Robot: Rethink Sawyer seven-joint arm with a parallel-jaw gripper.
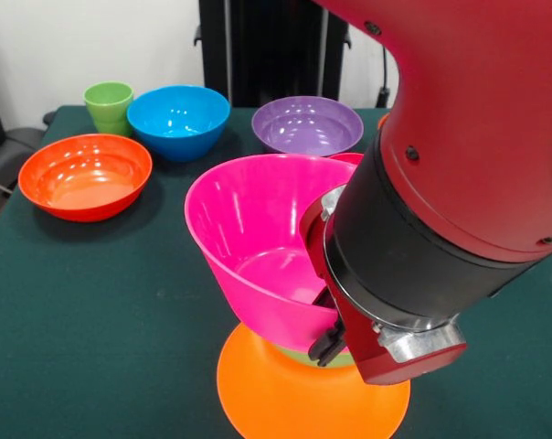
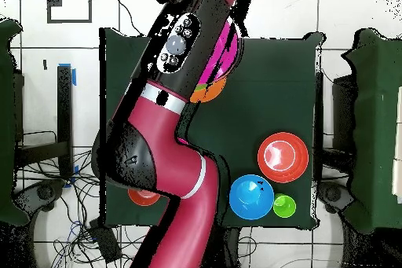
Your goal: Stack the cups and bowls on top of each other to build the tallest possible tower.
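The pink bowl is held tilted above the upturned orange bowl, a green rim seen between them. The pincer is closed on its wall. Behind, on the bench, stand the red-orange bowl, blue bowl, purple bowl and green cup.

We saw a counter covered in dark green cloth, a white tiled floor around it, and tangled cables lying on the floor beside it.
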